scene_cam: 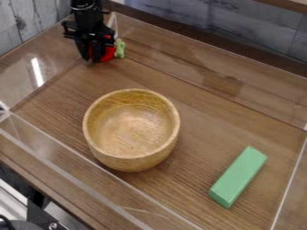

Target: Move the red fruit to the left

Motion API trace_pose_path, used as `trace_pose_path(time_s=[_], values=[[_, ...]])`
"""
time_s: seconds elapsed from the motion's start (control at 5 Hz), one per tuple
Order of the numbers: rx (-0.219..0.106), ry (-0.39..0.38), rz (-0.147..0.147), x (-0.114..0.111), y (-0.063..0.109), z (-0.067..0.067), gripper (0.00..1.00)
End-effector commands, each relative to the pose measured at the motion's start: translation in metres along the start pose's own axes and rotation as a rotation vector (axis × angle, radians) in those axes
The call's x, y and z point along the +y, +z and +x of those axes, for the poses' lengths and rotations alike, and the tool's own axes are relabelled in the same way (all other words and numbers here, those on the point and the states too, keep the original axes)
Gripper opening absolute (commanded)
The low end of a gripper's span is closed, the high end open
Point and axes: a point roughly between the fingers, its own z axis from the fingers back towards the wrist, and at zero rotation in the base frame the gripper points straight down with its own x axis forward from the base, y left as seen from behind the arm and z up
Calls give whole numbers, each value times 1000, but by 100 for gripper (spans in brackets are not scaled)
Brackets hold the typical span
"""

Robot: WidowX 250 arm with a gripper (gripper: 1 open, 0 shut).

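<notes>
Near: green block (239, 177) at worktop's (180, 197) near right, wooden bowl (132, 129) beside it toward middle, both well apart from work. Far: claw (90, 56) at far left corner, low over worktop. Red fruit (108, 54) right there, partly hidden behind claw's image-right side, leafy cap (118, 48) pointing image-right, away from claw. Whether claw pinches fruit or stands spread, cannot tell. Leftward move likely turns on fruit lying between fingers, not merely beside them.
</notes>
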Motion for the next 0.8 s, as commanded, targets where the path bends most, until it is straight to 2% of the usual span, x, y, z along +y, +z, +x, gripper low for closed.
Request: trace_pose_path(time_s=[0.0,0.2,0.4,0.6], values=[[-31,-13,1,2,11,9,100],[-23,96,-3,0,20,7,100],[-19,201,1,-2,29,6,0],[-13,199,-9,4,36,7,100]])
